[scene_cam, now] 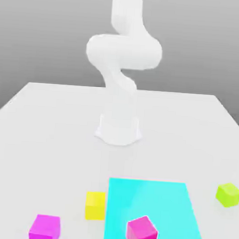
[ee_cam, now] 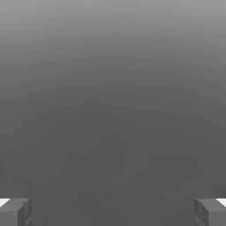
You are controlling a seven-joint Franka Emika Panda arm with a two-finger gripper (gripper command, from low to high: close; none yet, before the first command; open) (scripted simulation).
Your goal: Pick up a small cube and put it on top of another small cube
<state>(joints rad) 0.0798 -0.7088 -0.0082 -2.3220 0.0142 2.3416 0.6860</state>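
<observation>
I see my gripper (ee_cam: 113,212) spread wide, holding nothing; one magenta cube (scene_cam: 142,232) sits on the cyan mat (scene_cam: 155,204) at the table's (scene_cam: 51,117) near edge.

Soft, even, bright light with hardly any shadows; the render looks slightly blurred, backdrop grading grey.
</observation>
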